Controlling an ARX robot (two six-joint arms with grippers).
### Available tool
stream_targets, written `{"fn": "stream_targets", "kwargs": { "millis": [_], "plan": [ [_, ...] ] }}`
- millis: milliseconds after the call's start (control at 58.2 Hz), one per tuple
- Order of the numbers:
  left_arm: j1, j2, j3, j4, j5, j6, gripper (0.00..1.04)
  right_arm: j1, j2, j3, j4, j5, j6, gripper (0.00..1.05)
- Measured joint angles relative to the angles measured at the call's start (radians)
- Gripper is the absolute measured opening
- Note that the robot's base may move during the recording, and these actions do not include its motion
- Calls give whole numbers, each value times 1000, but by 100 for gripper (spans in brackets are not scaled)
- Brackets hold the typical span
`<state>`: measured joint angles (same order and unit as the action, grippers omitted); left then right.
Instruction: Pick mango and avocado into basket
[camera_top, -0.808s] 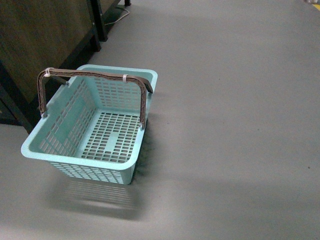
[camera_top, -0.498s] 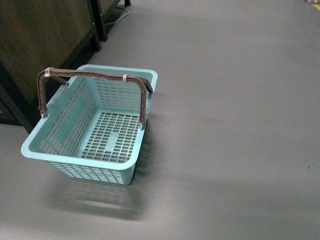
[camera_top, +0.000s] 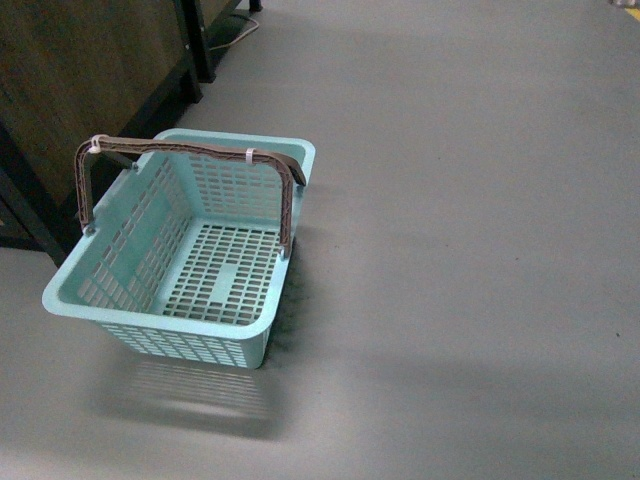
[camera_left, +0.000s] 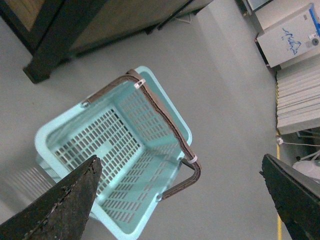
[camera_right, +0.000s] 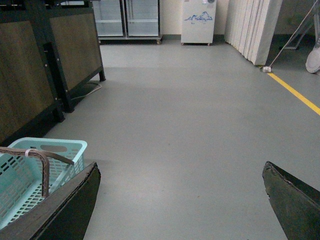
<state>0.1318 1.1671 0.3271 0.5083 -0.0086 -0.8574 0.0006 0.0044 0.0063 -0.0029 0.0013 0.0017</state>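
Observation:
The light teal basket (camera_top: 175, 300) stands on the grey floor at the left of the front view, with nothing inside it and its grey-brown handles (camera_top: 190, 150) raised, white ties on them. In the left wrist view the basket (camera_left: 55, 132) lies below my left gripper (camera_left: 180, 172), which is open with nothing between its fingers. My right gripper (camera_right: 180, 172) is open too, over bare floor, with the basket (camera_right: 65, 146) at the edge of its view. The mango and the avocado are out of view. Neither arm shows in the front view.
A dark wooden counter with black legs (camera_top: 90, 70) stands behind the basket at the left. Far off are glass-door fridges (camera_right: 127, 17), a white cabinet (camera_right: 198, 20) and stacked white panels (camera_right: 252, 27). A yellow floor line (camera_right: 295, 92) runs at the right.

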Motion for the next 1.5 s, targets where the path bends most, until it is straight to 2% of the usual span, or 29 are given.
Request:
{"fn": "stream_targets", "kwargs": {
  "millis": [155, 395, 705, 980, 1220, 1495],
  "plan": [
    [-37, 410, 190, 105, 39, -94, 97, 0, 0, 0, 0, 0, 0, 97],
    [-142, 905, 529, 152, 15, -297, 97, 0, 0, 0, 0, 0, 0, 97],
    [-168, 1219, 982, 29, 9, -419, 97, 0, 0, 0, 0, 0, 0, 97],
    [-189, 1379, 1246, -87, 13, -434, 96, 0, 0, 0, 0, 0, 0, 97],
    [-206, 1437, 1342, -148, -17, -470, 54, 0, 0, 0, 0, 0, 0, 97],
    [-206, 1475, 1393, -202, -60, -533, 11, 0, 0, 0, 0, 0, 0, 97]
  ]
}}
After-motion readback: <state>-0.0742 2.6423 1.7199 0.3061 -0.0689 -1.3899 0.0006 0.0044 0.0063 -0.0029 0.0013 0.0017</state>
